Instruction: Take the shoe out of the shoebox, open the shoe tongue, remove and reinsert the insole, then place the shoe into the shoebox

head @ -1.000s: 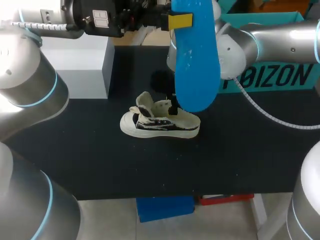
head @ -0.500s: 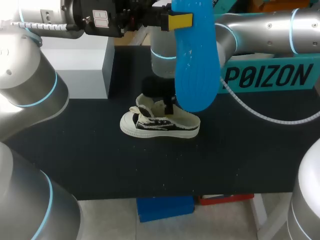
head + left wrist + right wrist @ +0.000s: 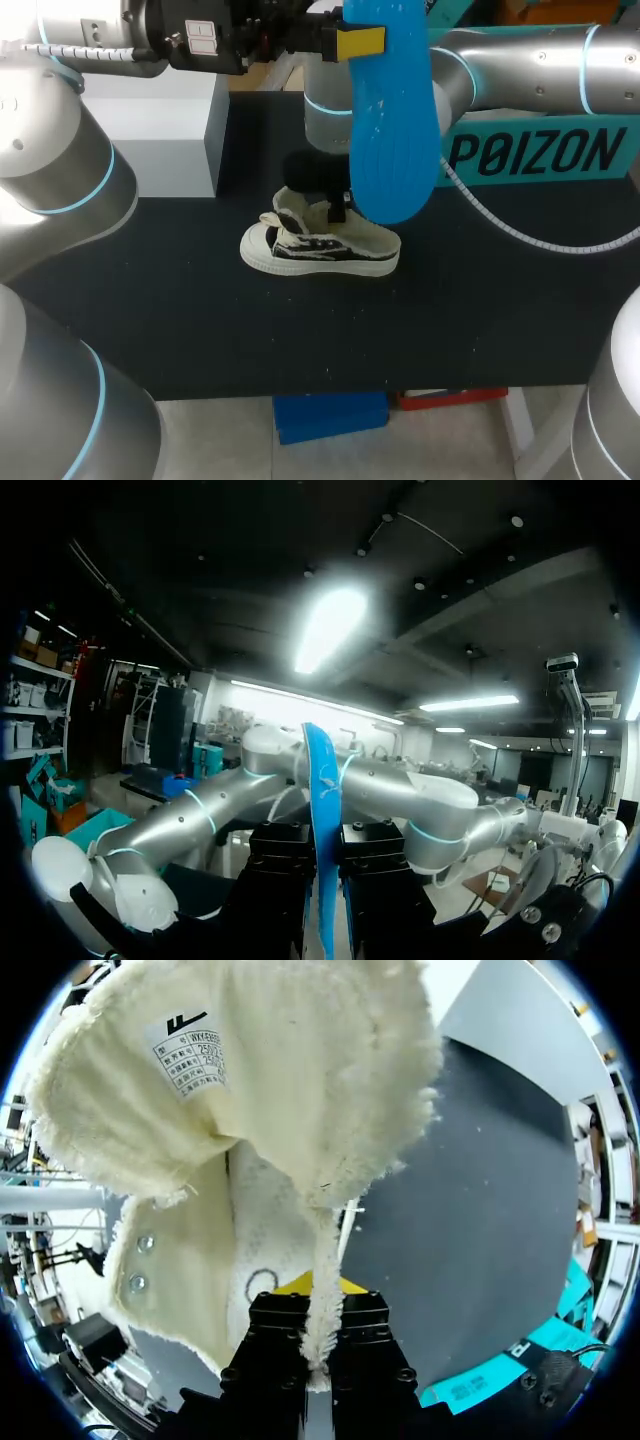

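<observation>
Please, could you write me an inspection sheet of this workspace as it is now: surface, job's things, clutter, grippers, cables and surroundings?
Surface: black table top, carrying the shoe.
Job's things: cream sneaker with black markings stands on its sole mid-table; blue foam insole held up above it; teal cardboard shoebox at the back right.
Clutter: white box at the back left.
Grippers: left gripper shut on the insole; right gripper shut on the sneaker's fleecy edge.
Cables: white coiled cable hangs from the right arm over the table.
Surroundings: grey floor below the table's front edge, with a blue and a red thing on it; the lab beyond.
</observation>
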`<state>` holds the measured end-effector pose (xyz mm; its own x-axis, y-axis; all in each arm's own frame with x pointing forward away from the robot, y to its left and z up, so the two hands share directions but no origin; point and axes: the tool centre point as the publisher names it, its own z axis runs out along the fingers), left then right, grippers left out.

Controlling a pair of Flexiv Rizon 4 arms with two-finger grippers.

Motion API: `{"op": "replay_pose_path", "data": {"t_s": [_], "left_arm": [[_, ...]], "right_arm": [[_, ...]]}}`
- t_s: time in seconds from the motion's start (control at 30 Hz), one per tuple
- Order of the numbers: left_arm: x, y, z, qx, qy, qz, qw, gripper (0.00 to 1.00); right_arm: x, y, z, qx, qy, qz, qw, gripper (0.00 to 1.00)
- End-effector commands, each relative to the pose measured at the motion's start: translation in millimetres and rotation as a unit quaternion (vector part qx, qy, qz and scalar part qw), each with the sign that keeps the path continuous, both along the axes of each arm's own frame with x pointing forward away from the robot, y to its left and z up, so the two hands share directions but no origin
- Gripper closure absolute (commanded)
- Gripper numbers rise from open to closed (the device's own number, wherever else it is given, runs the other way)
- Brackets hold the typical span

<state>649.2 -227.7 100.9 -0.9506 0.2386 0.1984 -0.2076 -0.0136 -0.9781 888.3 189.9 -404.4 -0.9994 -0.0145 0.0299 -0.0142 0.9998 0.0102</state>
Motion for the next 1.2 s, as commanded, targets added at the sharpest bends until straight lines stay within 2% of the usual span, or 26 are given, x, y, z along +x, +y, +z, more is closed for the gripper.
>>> {"op": "replay_pose_path", "data": {"t_s": [0.03, 0.23, 0.37, 0.47, 0.53, 0.6, 0.7, 0.73, 0.97, 1.07, 1.2], "left_arm": [[0.0, -2.2, -0.3, -0.001, 0.0, 0.001, 1.0, 1.0], [0.0, -2.2, -0.3, -0.001, 0.0, 0.001, 1.0, 1.0], [0.0, -2.2, -0.3, -0.001, 0.0, 0.001, 1.0, 1.0], [0.0, -2.2, -0.3, -0.001, 0.0, 0.001, 1.0, 1.0], [0.0, -2.2, -0.3, -0.001, 0.0, 0.001, 1.0, 1.0], [0.0, -2.2, -0.3, -0.001, 0.0, 0.001, 1.0, 1.0], [0.0, -2.2, -0.3, -0.001, 0.0, 0.001, 1.0, 1.0], [0.0, -2.2, -0.3, -0.001, 0.0, 0.001, 1.0, 1.0], [0.0, -2.2, -0.3, -0.001, 0.0, 0.001, 1.0, 1.0], [0.0, -2.2, -0.3, -0.001, 0.0, 0.001, 1.0, 1.0], [0.0, -2.2, -0.3, -0.001, 0.0, 0.001, 1.0, 1.0]], "right_arm": [[-0.1, -1.2, -1.8, -0.001, 0.0, 0.0, 1.0, 1.0], [-0.1, -1.2, -1.8, -0.001, 0.0, 0.0, 1.0, 1.0], [-1.4, -16.9, 44.6, -0.001, -0.028, -0.099, 0.995, 1.0], [-5.1, -32.1, 72.8, -0.006, -0.033, -0.188, 0.982, 1.0], [-7.0, -42.0, 87.8, -0.008, -0.032, -0.253, 0.967, 1.0], [-9.0, -48.6, 97.5, -0.011, -0.032, -0.317, 0.948, 1.0], [-12.4, -54.3, 104.7, -0.007, -0.029, -0.418, 0.908, 1.0], [-12.9, -56.0, 104.7, -0.006, -0.024, -0.458, 0.889, 1.0], [-18.7, -57.1, 86.7, -0.005, -0.006, -0.614, 0.79, 1.0], [-19.4, -54.2, 77.3, -0.007, -0.005, -0.647, 0.763, 1.0], [-16.5, -51.3, 70.8, -0.011, -0.004, -0.678, 0.735, 1.0]]}}
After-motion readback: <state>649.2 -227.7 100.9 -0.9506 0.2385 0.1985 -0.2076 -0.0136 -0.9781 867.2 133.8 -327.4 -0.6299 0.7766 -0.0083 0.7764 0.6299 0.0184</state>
